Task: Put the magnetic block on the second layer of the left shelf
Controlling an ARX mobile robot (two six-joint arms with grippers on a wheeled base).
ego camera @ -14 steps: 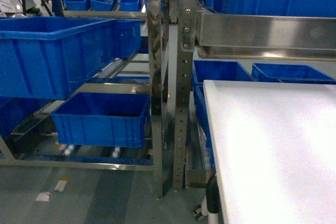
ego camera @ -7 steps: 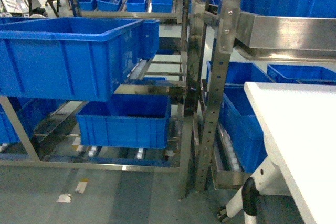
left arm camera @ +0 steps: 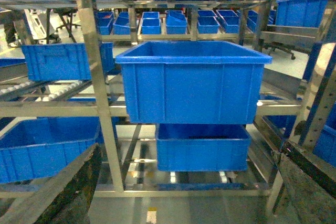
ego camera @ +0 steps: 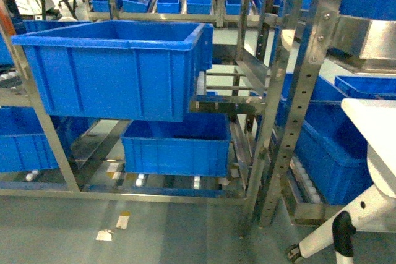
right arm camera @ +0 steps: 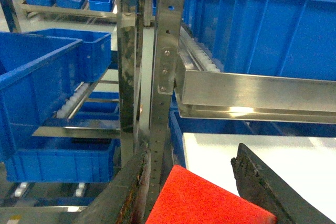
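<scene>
Magnetic block [right arm camera: 207, 200] sits between the right tool's [right arm camera: 202, 192] two fingers, clamped there above the white worktop [right arm camera: 252, 150]; the left tool [left arm camera: 178, 192] gapes, holding nothing.

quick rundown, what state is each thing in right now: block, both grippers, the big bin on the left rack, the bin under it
magnetic block: held between the right gripper's fingers
right gripper: shut on the block
left gripper: open, nothing between its fingers
large blue bin: upright on the rack tier, nothing visible inside
lower blue bin: upright beneath it
</scene>
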